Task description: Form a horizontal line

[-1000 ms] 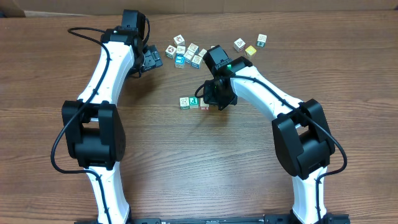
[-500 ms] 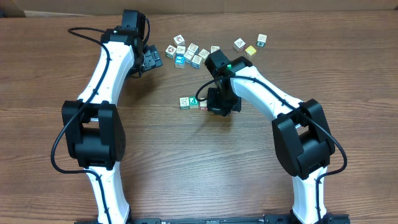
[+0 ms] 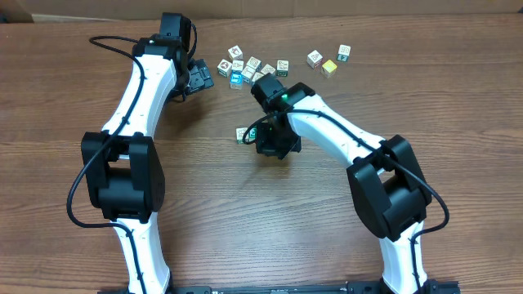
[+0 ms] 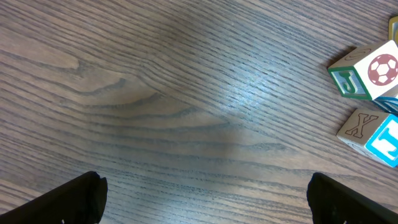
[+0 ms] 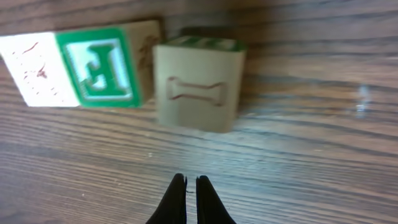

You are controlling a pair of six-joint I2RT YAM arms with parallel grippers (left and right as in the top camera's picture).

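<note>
overhead: the right claw (image 3: 263, 137) sits over the horizontal line (image 3: 242, 135) on the wooden table (image 3: 245, 212). only the row's end cube and part of the green-letter cube next to it show, poking out just beside the claw on the side toward the left arm; the rest is hidden under the wrist. a second ago the claw stood nearer the row's other end and three cubes were in sight. since then it has slid along the row and now covers most of it. the loose clump (image 3: 248, 70) lies beyond the claw, well apart, and the yellow cube (image 3: 329, 67) is further off to the side; neither has shifted. the left claw (image 3: 202, 77) rests near the clump, where it was before.

left wrist: the left claw (image 4: 205, 196) is released, its two fingertips spread to the lower corners with bare wood between them. ahead and to its right, a soccer-ball cube (image 4: 368, 71) and an x cube (image 4: 367, 132) lie close together, clear of both fingers.

right wrist: the right claw (image 5: 189, 198) is clenched, tips pressed together on nothing. just ahead of the tips, not touching them, stands a tan bone-marked cube (image 5: 198, 87). a green-letter cube (image 5: 96, 65) adjoins it on the left, and the two seem to touch.
</note>
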